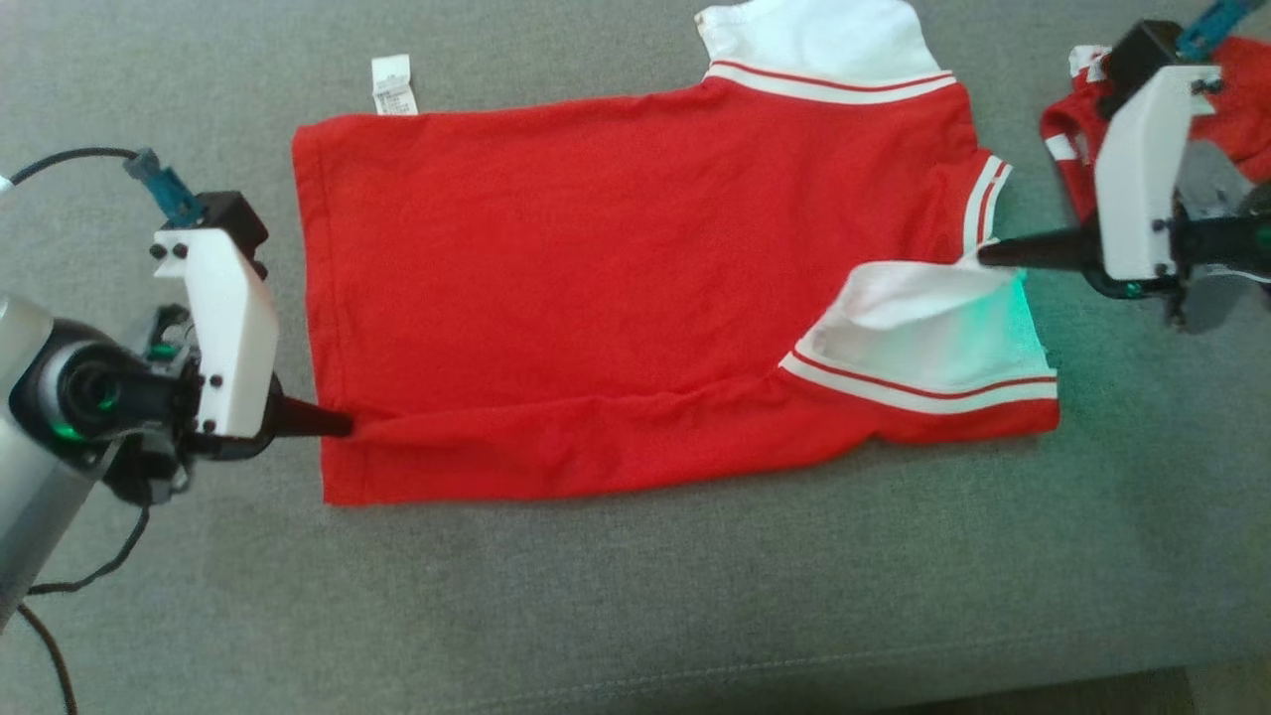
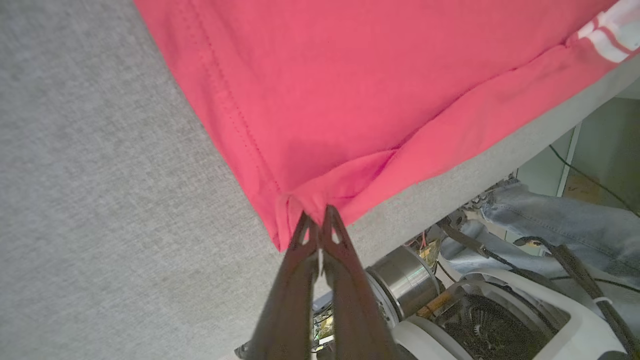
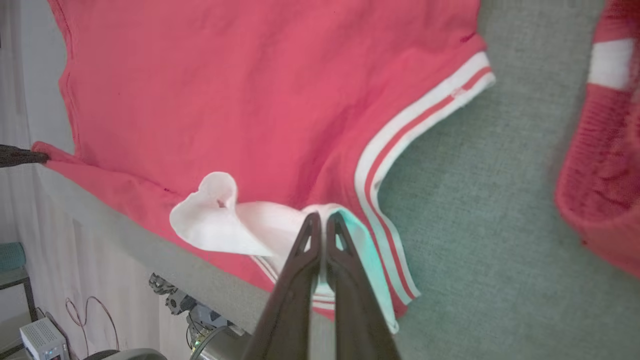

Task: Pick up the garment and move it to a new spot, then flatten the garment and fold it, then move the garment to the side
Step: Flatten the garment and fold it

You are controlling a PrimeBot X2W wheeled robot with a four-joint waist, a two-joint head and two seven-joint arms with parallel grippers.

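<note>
Pinching the garment [image 1: 616, 298], left tool [image 1: 346, 425] grips hem [image 2: 300, 200], right tool [image 1: 983, 253] sleeve [image 3: 270, 225].

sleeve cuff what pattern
Cuff: white with a thin red stripe, best in the right wrist view.

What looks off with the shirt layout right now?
On the red shirt, the white sleeve is curled up and bunched where the right pincer pinches it. A raised fold runs along the near edge to the left pincer at the hem. A white label sticks out past the far edge; attached or loose, can't tell.
</note>
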